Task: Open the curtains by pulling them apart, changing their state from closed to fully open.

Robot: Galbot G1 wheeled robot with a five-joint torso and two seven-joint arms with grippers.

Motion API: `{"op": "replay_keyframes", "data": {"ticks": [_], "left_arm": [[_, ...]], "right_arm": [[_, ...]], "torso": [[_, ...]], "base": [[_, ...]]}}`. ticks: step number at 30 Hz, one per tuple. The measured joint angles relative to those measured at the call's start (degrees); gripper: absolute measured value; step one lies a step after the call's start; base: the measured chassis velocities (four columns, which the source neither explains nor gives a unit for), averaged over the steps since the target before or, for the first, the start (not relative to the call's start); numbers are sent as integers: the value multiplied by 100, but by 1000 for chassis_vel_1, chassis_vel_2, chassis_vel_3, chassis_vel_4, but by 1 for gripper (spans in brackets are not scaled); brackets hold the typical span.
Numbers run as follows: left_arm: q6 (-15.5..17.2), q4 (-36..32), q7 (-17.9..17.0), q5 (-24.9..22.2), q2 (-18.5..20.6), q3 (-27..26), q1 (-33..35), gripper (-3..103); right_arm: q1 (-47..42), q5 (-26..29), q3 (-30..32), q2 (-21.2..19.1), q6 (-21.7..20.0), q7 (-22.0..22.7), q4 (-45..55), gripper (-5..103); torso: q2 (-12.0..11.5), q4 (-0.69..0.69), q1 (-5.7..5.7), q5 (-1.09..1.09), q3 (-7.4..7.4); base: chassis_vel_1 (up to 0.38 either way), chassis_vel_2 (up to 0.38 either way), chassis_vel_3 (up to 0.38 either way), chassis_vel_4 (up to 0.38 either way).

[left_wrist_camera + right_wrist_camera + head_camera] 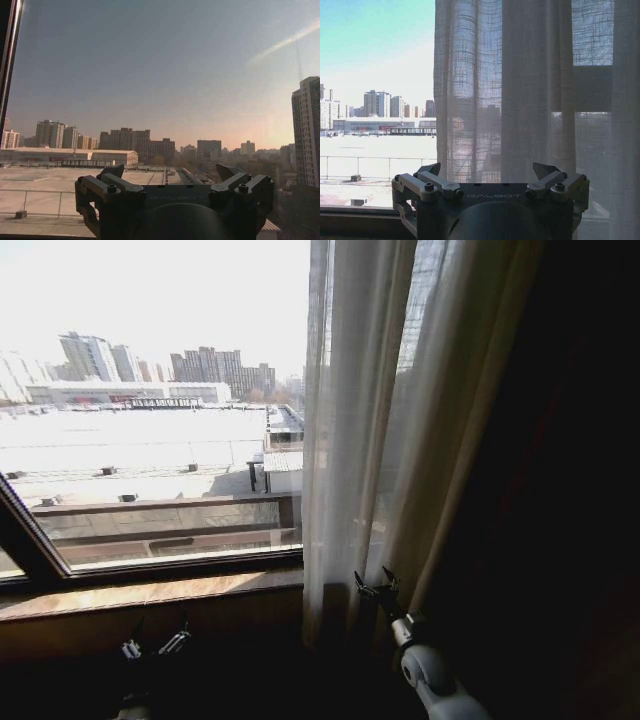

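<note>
- Curtains (360, 440): sheer white pleated panels, hanging in the centre-right of the head view from the top edge down past the sill line. Gathered into a bunch; their left edge falls about mid-frame. In the right wrist view the same fabric (520, 90) covers the centre and right, its weave plainly visible against the light.
- Window glass (150, 390): uncovered across the left half of the head view, showing rooftops and distant tower blocks.
- Window sill (150, 592): brown ledge running along the lower left of the head view, ending where the curtains hang.
- Dark drape (560, 490): heavy opaque cloth occupying the right side of the head view, just beside the sheer panels.
- Right gripper (376, 583): lower centre of the head view, raised on its pale arm, fingers spread apart, tips close against the lower part of the curtains; whether they touch the fabric cannot be told. In its own wrist view (489, 172) the fingers stand wide, nothing between them, curtain folds directly ahead.
- Left gripper (155, 642): lower left of the head view, low in shadow beneath the sill, well apart from the curtains. In its own wrist view (172, 175) the fingers stand apart, empty, facing bare glass and skyline.
</note>
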Motion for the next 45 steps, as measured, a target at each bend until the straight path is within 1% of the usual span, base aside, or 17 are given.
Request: {"op": "replay_keyframes", "data": {"ticks": [2, 4, 8, 10, 14, 23, 26, 29, 30, 32, 35, 36, 40, 43, 44, 45], "left_arm": [[0, 0, 0, 0, 0, -1, 0, 100], [0, 0, -2, 0, 1, -2, 0, 100], [0, 0, -4, 0, 1, -3, 0, 100], [0, 0, -5, 0, 1, -1, 0, 100], [0, 0, -3, 0, -1, 2, 0, 100], [0, 0, 0, 0, -1, 3, 0, 100], [0, 0, -1, 0, 0, 1, 0, 100], [0, 0, -1, 0, 1, 0, 0, 100], [0, 0, -1, 0, 1, 0, -1, 100], [0, 0, -1, 0, 1, 0, -2, 100], [0, 0, 1, 0, 0, 1, -1, 100], [0, 0, 1, 0, 0, 1, -1, 100], [0, 0, 1, 0, 0, 0, 2, 100], [0, 0, 1, 0, 0, 0, 2, 100], [0, 0, 1, 0, 0, 0, 2, 100], [0, 0, 0, 0, 0, 0, 1, 100]], "right_arm": [[12, 49, -1, 7, 45, -64, -22, 100], [42, 23, 6, 23, 98, -219, -73, 100], [80, 14, 14, 43, 139, -330, -122, 100], [99, 2, 33, 65, 154, -506, -167, 100], [115, -7, 12, 87, 149, -515, -177, 100], [260, 13, -116, 124, 140, -466, -225, 100], [330, -48, -226, 173, 192, -207, -246, 100], [379, -139, -248, 193, 201, -124, -276, 100], [448, -224, -293, 205, 195, 19, -312, 100], [470, -234, -309, 207, 188, 69, -322, 100], [757, -270, -479, 267, -23, 506, -471, 100], [757, -270, -479, 267, -23, 506, -471, 100], [1131, -391, -673, 379, -141, 867, -885, 100], [1310, -412, -757, 418, -140, 916, -1136, 100], [1397, -412, -801, 424, -114, 897, -1270, 103], [1441, -411, -819, 423, -96, 850, -1331, 100]], "torso": [[0, 1, 0, 0, 0], [0, 0, 0, -4, 0], [1, 1, 0, -5, 0], [0, 1, 0, -4, 0], [0, -2, 0, 4, 0], [1, -1, -1, -3, 0], [0, 0, 0, -4, 0], [-2, 0, 3, -4, 1], [-4, 0, 8, -1, 3], [-4, 0, 9, -1, 3], [-4, -1, 6, -1, 3], [-4, -1, 6, -1, 3], [2, -1, -5, -2, -2], [2, 1, -5, -2, -2], [1, 1, -5, -1, -1], [1, 0, -3, -3, 0]], "base": [[269, 275, -353, -272], [247, 224, -191, -220], [107, 127, -86, -151], [22, 7, 4, -27], [-39, -3, 36, 4], [-136, 86, 120, -69], [-151, 220, 160, -224], [-138, 208, 135, -194], [-120, 121, 109, -156], [-83, 121, 109, -76], [-50, 25, 34, -29], [0, 0, 0, 0], [0, 0, 0, 0], [35, -7, -18, 24], [0, 0, 0, 0], [0, 0, 0, 0]]}}
